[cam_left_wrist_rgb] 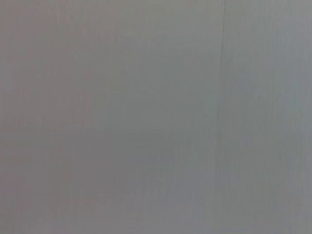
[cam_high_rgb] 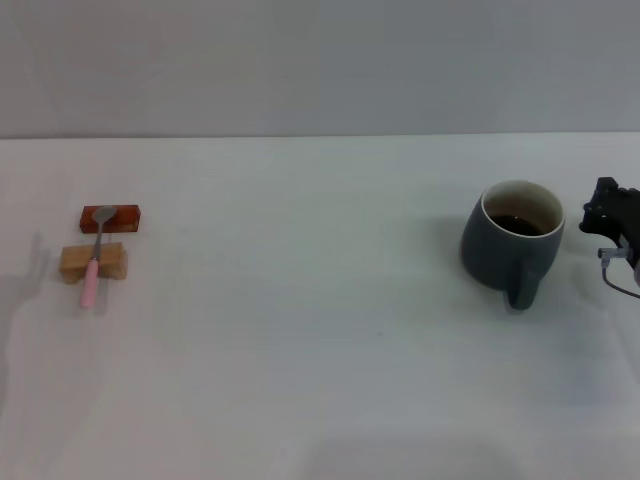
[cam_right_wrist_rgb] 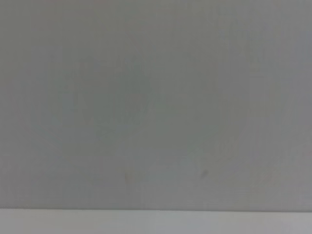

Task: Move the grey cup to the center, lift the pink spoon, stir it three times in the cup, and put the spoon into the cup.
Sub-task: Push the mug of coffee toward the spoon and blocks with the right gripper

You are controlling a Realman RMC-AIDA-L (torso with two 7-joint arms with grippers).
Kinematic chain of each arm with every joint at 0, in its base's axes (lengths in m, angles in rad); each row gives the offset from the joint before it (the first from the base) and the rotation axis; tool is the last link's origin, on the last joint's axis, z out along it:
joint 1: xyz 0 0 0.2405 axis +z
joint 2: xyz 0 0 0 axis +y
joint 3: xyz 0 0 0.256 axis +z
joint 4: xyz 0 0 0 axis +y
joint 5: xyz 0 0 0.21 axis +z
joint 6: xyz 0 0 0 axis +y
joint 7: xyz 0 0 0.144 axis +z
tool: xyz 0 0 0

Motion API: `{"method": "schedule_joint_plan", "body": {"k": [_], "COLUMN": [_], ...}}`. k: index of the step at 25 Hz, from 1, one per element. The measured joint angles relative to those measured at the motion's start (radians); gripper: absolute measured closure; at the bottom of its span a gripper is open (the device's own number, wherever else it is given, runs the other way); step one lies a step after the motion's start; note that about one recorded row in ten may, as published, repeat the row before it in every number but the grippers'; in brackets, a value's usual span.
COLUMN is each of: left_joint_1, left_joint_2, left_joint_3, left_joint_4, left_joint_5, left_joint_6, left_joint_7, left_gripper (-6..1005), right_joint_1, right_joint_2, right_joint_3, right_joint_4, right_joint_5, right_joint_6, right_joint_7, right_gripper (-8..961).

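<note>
The grey cup (cam_high_rgb: 512,243) stands on the white table at the right, handle toward me, with dark liquid inside. The pink spoon (cam_high_rgb: 94,262) lies at the far left, its metal bowl resting on a red-brown block (cam_high_rgb: 111,218) and its pink handle across a tan block (cam_high_rgb: 92,262). My right gripper (cam_high_rgb: 617,225) shows at the right edge, just right of the cup and apart from it. My left gripper is out of view; only a faint shadow shows at the left edge. Both wrist views show only a plain grey surface, with a white strip along the bottom of the right one.
The white table (cam_high_rgb: 320,330) stretches between the spoon and the cup. A grey wall runs behind the table's far edge.
</note>
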Motion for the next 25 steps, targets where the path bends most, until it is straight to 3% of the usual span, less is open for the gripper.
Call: {"method": "schedule_joint_plan", "body": {"k": [25], "left_joint_1": [-0.006], "left_joint_2": [0.0], "left_joint_3": [0.0], "left_joint_4": [0.0], "left_joint_5": [0.0], "left_joint_6": [0.0], "left_joint_7": [0.0], "left_gripper": [224], "right_joint_1": [0.028], "right_joint_2": [0.004], "right_joint_3": [-0.103], "right_joint_4": [0.074], "right_joint_5": [0.0], "right_joint_6": [0.073], "right_joint_7": [0.0], "right_gripper": [955]}}
